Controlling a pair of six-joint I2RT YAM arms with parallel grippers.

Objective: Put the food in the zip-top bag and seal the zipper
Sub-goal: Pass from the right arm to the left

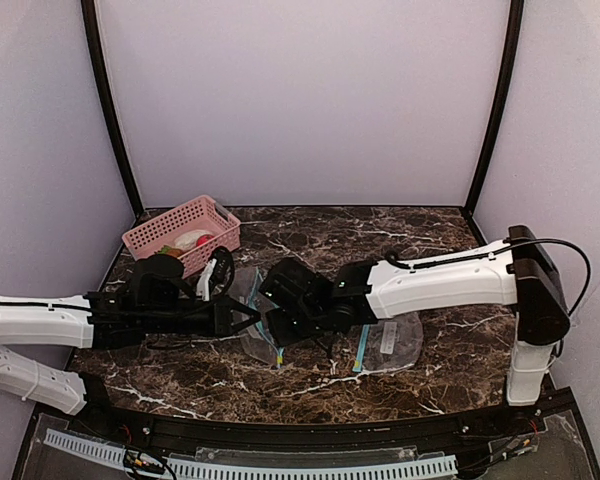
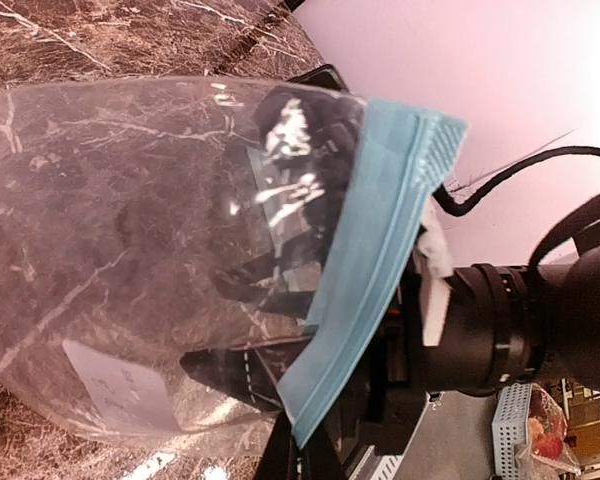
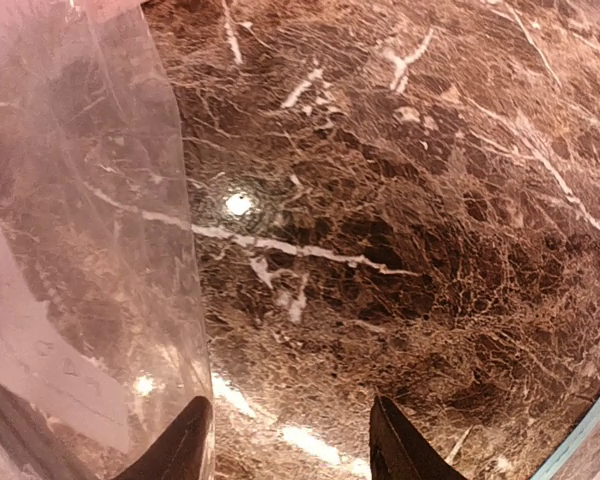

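Note:
A clear zip-top bag (image 1: 248,292) with a blue zipper strip (image 2: 380,230) lies on the marble table between my two grippers. My left gripper (image 1: 246,318) is shut on the lower end of that strip, as the left wrist view (image 2: 302,442) shows. My right gripper (image 1: 278,322) is open at the bag's mouth; its fingers (image 3: 288,415) stand wide apart over bare marble, with the bag's film (image 3: 70,250) over the left finger. The food sits in the pink basket (image 1: 170,228) at the back left: a whitish piece (image 1: 188,239) and a red piece (image 1: 203,241) show.
A second clear bag (image 1: 395,340) with a blue strip lies flat under my right forearm. The basket stands just behind my left wrist. Purple walls close the back and sides. The table's front edge runs along the arm bases.

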